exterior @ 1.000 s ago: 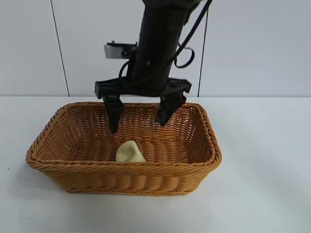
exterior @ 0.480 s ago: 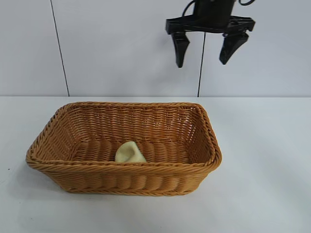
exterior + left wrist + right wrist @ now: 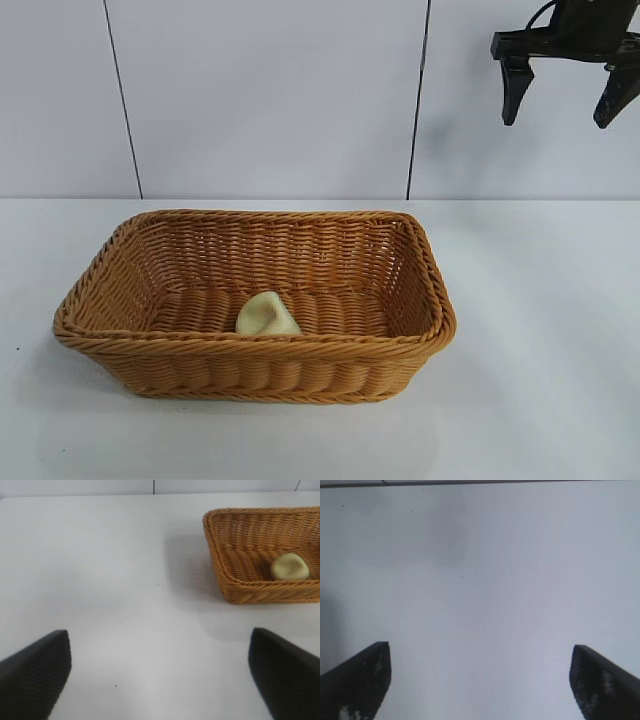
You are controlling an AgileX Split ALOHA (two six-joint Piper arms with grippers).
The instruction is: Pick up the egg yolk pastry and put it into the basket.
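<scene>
The egg yolk pastry (image 3: 265, 316), a small pale yellow lump, lies on the floor of the orange-brown wicker basket (image 3: 250, 346), near its front wall. It also shows in the left wrist view (image 3: 289, 566), inside the basket (image 3: 212, 522). My right gripper (image 3: 557, 122) hangs open and empty high up at the far right, well clear of the basket. In its own wrist view it (image 3: 480, 647) looks down on bare white table. My left gripper (image 3: 160, 637) is open and empty, off to one side of the basket, and is out of the exterior view.
The basket stands left of centre on a white table (image 3: 540, 330). A white panelled wall (image 3: 270, 100) runs behind it.
My right gripper, open and empty, rose out of the basket and moved up and to the right. The pastry stayed on the basket floor.
</scene>
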